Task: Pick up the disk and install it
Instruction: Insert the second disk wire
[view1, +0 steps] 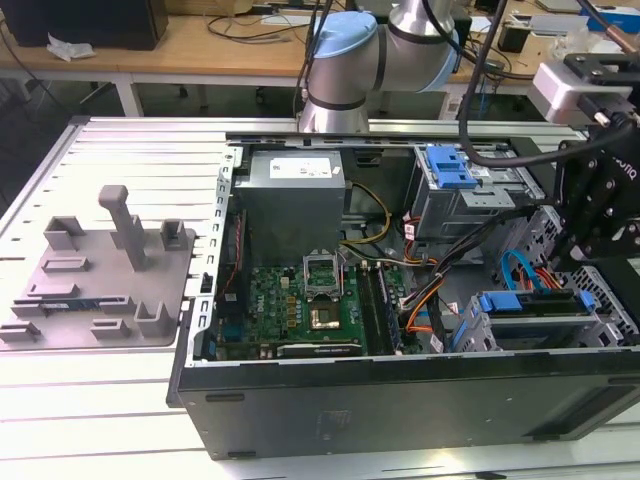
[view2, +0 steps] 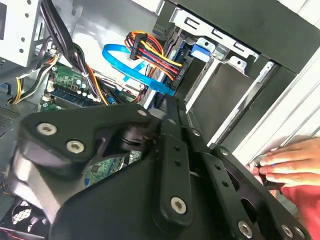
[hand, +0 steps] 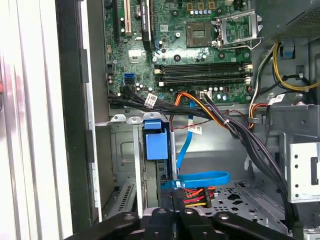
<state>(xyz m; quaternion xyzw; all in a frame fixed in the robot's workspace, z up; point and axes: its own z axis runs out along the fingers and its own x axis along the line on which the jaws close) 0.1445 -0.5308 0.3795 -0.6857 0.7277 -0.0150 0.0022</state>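
Open computer case (view1: 400, 400) lay on its side on the slatted bench (view1: 130, 140), its inside facing up. The black hand (view1: 600, 210) hung over the case's end at the exterior view's right, above the drive bays; whether it was apart or together could not be told from any view, and nothing was seen in its grip. The disk (view1: 530, 305), in its bright blue carrier, sat in the metal bay at the near corner of the case on the exterior view's right, standing on edge in the rack. In the first wrist view the disk (hand: 156, 142) showed end-on with its blue front in the bay slot, the hand (hand: 172, 217) close in front of it and apart from it. A flat blue data cable (hand: 200, 177) and a bundle of coloured power wires (hand: 195, 195) ran just beside the bay. A blue latch piece (view1: 450, 165) sat on top of the grey drive cage (view1: 470, 205) farther back. The motherboard (view1: 300, 300) lay mid-case, with the grey power supply (view1: 295, 195) beyond it. A grey fixture tray (view1: 100, 270) sat on the bench at the exterior view's left, right beside the case. In the second wrist view a person's fingers (view2: 280, 160) rested outside the case wall.
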